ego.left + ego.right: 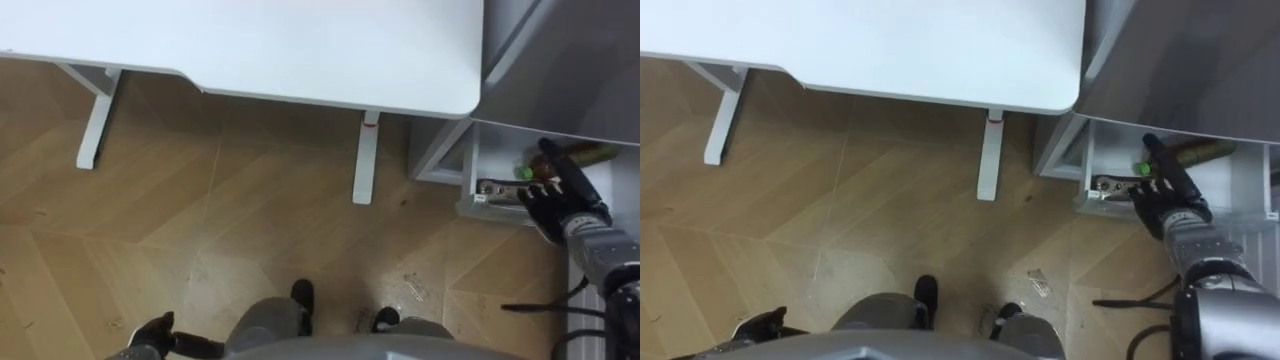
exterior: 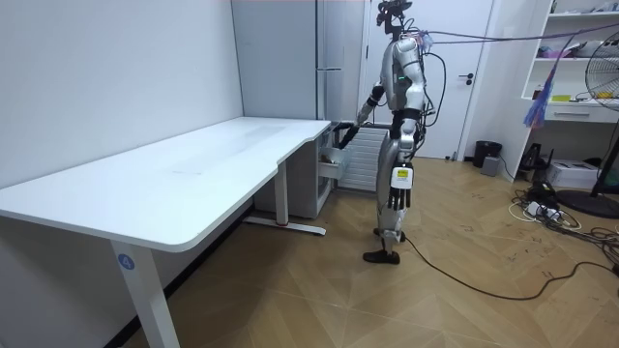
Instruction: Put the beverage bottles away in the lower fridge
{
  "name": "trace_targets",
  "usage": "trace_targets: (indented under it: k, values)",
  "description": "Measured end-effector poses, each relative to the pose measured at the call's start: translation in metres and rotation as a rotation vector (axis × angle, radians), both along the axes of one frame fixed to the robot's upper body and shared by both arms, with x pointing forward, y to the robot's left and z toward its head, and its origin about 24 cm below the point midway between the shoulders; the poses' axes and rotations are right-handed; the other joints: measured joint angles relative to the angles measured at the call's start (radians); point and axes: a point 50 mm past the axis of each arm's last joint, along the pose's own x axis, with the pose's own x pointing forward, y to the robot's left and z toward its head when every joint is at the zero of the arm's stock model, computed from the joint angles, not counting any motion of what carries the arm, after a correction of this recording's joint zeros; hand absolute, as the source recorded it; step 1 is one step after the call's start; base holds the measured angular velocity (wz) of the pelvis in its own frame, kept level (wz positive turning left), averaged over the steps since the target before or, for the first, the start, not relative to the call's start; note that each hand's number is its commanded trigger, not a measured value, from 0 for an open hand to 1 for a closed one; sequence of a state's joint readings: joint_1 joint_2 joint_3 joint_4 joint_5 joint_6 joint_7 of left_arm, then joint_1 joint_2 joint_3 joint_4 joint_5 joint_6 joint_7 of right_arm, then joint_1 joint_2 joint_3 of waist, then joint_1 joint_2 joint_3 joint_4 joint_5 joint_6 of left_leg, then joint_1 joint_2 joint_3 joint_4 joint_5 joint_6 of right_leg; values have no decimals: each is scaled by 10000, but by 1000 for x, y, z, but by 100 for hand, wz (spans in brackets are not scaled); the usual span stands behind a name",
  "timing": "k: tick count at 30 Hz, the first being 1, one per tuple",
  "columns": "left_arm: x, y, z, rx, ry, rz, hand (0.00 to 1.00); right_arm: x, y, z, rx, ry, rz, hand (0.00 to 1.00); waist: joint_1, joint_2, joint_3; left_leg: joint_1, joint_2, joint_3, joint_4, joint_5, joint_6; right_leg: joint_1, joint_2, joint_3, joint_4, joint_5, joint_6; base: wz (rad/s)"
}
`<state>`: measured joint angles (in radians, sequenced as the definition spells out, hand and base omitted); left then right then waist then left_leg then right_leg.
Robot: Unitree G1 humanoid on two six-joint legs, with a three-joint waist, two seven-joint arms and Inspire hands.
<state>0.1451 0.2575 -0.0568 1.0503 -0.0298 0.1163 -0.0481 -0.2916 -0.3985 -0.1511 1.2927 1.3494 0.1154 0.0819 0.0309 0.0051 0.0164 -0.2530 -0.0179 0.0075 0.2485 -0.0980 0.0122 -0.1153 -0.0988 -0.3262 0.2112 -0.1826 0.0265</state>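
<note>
The robot is standing on a herringbone wood floor (image 1: pixel 250 200) beside the white counter (image 1: pixel 300 50). Its left hand (image 1: pixel 150 332) is hanging low, and I cannot tell how its fingers are set. The right hand (image 1: pixel 560 200) is reaching with straight, spread fingers into the open lower fridge drawer (image 1: pixel 470 165), fingertips over the drink bottle (image 1: pixel 592 155). The bottle is lying on its side in the drawer, its long axis running left to right and its green cap (image 1: pixel 522 172) pointing toward the counter.

Desk top (image 1: pixel 300 45): white, smooth, matt
Floor (image 1: pixel 200 220): wood parquet (slight sheen)
Fridge (image 1: pixel 570 70): grey, smooth, metallic-looking
</note>
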Motion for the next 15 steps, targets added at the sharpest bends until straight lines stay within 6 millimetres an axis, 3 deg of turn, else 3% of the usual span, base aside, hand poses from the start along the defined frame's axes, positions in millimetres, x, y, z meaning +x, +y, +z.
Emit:
trace_targets:
  k: [5, 7, 11, 15]
  values:
    - [2, -3, 0, 9, -399, -113, 0, -42, 21, -30, 26, 1131, 577, 0, 7, -189, -113, 673, 58, 246, -304, -35, -50, 540, 91, 285, -272, 48, -15, -15]
    - [2, -8, -1, -58, -521, -58, 0, -57, 22, -36, -145, 1676, 934, 0, 61, -211, -110, 1034, 67, 416, -490, -41, -57, 700, 90, 552, -279, 39, -11, -27]
    - [2, -10, -2, -17, -786, 507, 0, -68, 30, -44, -608, 2395, 2052, 0, -11, -316, -55, 1484, 104, 702, -668, -58, -73, 962, 126, 887, -384, 27, 5, -24]
    - [2, -12, -2, -45, -936, 805, 0, -82, 46, -54, -604, 3030, 2857, 0, -32, -426, -81, 1760, 127, 734, -740, -195, -82, 1146, 180, 1075, -415, 30, 15, -14]
